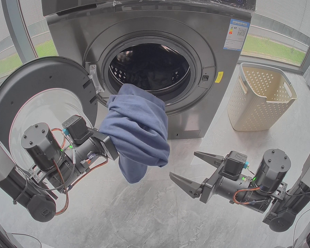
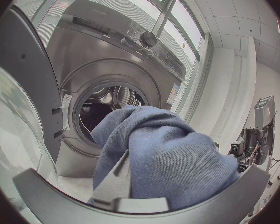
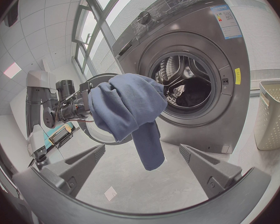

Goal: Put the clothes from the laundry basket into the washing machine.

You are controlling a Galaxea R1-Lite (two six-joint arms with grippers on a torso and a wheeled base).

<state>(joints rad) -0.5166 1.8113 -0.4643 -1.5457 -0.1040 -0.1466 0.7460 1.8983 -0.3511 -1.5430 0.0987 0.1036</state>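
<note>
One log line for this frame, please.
left gripper: shut on blue garment, before open washing machine | right gripper: open, empty | laundry basket: beside machine

The head camera looked down from above on the washing machine [image 1: 213, 45] and both arms; the left wrist camera sat right behind the blue garment [image 2: 171, 159], tilted up toward the drum mouth [image 2: 105, 109]; the right wrist camera watched from low and farther back, on the right; all three shared that mouth and garment.

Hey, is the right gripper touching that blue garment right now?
Apart. The head view shows a strip of bare floor between the open right gripper and the blue garment.
</note>
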